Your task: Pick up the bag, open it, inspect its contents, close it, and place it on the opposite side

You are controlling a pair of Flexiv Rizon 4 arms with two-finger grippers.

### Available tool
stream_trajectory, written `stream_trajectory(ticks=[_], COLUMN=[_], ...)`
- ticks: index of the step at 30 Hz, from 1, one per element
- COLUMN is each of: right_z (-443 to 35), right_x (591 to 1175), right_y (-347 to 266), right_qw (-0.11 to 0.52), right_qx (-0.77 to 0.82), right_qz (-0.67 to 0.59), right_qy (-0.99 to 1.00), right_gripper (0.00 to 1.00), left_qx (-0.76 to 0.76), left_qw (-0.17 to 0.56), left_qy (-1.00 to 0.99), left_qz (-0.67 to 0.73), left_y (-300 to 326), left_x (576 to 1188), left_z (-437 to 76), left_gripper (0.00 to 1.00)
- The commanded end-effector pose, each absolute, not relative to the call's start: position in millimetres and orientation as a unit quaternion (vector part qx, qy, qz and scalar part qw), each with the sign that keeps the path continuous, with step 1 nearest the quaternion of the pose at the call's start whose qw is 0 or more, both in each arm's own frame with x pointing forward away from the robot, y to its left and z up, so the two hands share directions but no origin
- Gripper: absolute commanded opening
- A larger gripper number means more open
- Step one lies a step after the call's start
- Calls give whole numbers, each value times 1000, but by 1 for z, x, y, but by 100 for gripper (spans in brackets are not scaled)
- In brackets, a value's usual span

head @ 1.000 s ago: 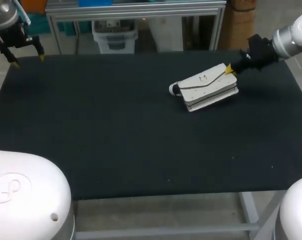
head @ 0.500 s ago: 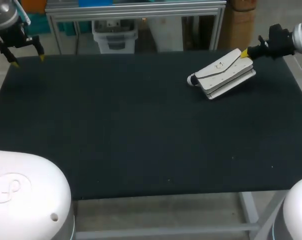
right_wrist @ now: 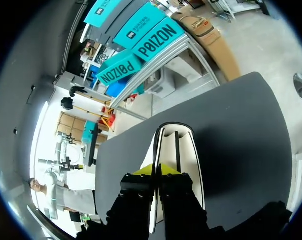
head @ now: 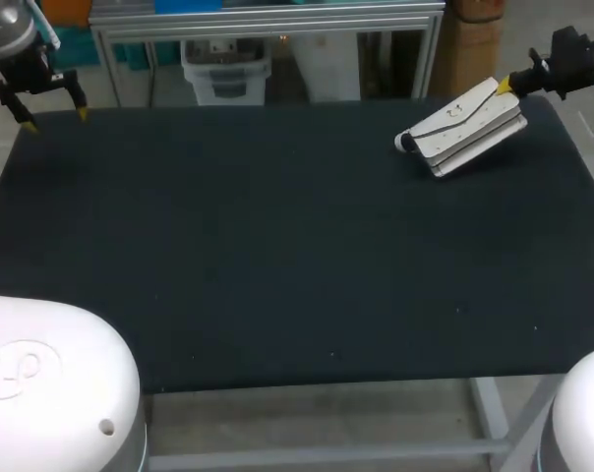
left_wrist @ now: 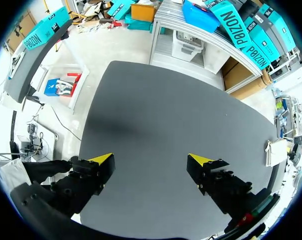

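The white bag hangs tilted above the table's far right corner, flap side up, its lower end close over the black tabletop. My right gripper is shut on the bag's upper edge. In the right wrist view the bag stretches away from the gripper, whose yellow tips pinch one of its thin white edges. My left gripper hovers open over the far left corner, holding nothing. In the left wrist view the left gripper looks down on bare tabletop, and the bag shows small at the far side.
A metal frame rack stands just behind the table's back edge. The black mat spreads wide between the two arms.
My right gripper has carried the bag up off the table and toward the far right corner. The left arm has kept still.
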State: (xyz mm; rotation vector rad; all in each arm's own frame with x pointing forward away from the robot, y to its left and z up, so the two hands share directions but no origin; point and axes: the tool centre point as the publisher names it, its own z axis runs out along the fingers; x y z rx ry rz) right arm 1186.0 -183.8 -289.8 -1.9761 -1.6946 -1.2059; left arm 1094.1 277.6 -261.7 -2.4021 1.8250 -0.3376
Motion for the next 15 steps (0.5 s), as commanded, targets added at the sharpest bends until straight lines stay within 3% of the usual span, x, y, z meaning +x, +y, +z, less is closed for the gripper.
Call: stream_trajectory(ticks=[1,15], right_z=[-299,-334], right_x=[1192,1175], right_y=[-211,-272], right_qw=[138,129], right_qx=[-688,-703], right_qz=[-424,-404], right_qy=[-573,-571], right_gripper=[0,0], left_qx=[-790,-790], left_qw=[53,53], left_qy=[601,601], left_qz=[-111,-111], left_y=[278,278], left_x=[1095,1095], left_z=[-262,-262], left_gripper=[100,100])
